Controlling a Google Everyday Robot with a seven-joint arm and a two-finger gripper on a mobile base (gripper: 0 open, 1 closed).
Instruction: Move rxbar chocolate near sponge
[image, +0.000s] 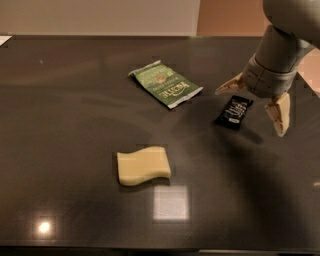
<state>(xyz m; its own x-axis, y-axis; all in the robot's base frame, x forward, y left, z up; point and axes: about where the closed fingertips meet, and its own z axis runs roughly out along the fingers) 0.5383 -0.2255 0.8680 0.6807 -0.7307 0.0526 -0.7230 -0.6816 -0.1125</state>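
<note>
The step in hand is the reach for the chocolate bar (234, 111); nothing is picked up yet. The bar lies flat on the dark tabletop (75, 125), toward the right side, its length running slightly askew. The tool (249, 113) hangs at the bar's far right end with its two fingers spread wide and holding nothing. One finger points out to the left past the bar's upper end, and the other hangs down to the right of it. The bar sits roughly between them, though how high the tool is above the tabletop is hard to judge.

The sponge (143, 165) rests well apart from the bar, down and to the left, near the middle of the tabletop. A green-and-white packet (165, 84) lies behind it, between the two in left-right terms but farther back, touching neither.

The next move likely calls for lowering the tool so that the fingers come down on either side of the bar's narrow width. They then close on it. Because the bar is thin and lies flat, the fingers probably need to reach almost to the tabletop. After that comes a carry leftward and toward the near edge, passing in front of the packet, and setting the bar down just beside the sponge.
</note>
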